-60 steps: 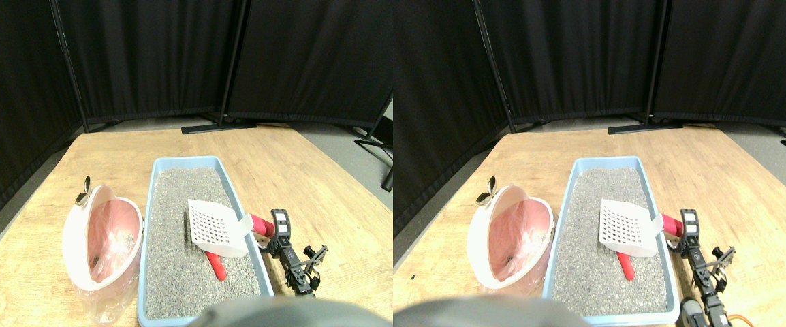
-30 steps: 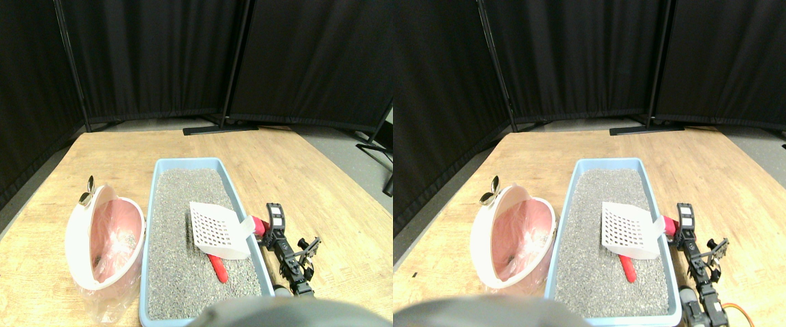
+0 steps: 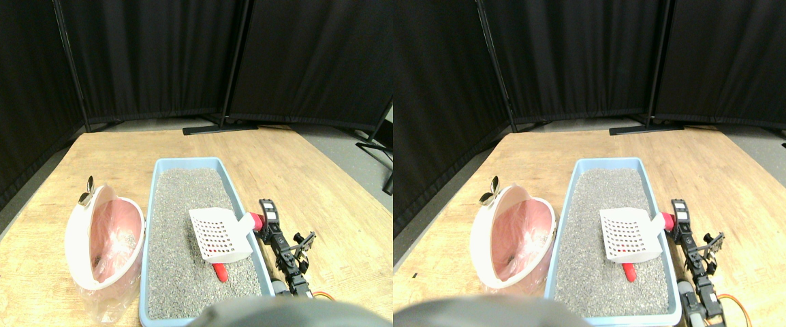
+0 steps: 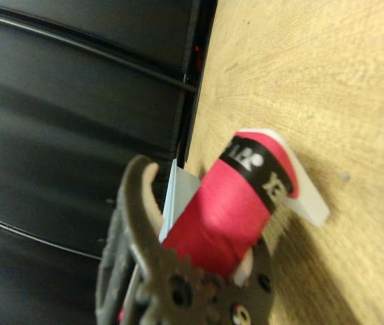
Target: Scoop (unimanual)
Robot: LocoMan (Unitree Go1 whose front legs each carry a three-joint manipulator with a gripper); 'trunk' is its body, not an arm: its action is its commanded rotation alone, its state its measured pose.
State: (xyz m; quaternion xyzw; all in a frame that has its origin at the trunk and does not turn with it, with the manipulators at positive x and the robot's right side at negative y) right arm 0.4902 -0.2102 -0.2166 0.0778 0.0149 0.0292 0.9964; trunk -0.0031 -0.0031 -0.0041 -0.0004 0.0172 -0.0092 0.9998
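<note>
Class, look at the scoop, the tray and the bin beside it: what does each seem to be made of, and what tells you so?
Scoop: white, probably rigid plastic; a moulded grid of holes, with a red wrapped handle.
Tray: light blue, apparently plastic; a thin smooth rim around grey granular litter.
Bin: off-white, seemingly glossy plastic; a smooth rounded shell, lined with a thin crinkled pink bag, likely plastic film.

Black curtain panels (image 3: 161,61) on dark poles (image 3: 235,61) close off the back and left. A light wooden tabletop (image 3: 277,170) fills the middle. Grey floor (image 3: 352,153) shows at the right, beside a dark stand foot (image 3: 219,127).
</note>
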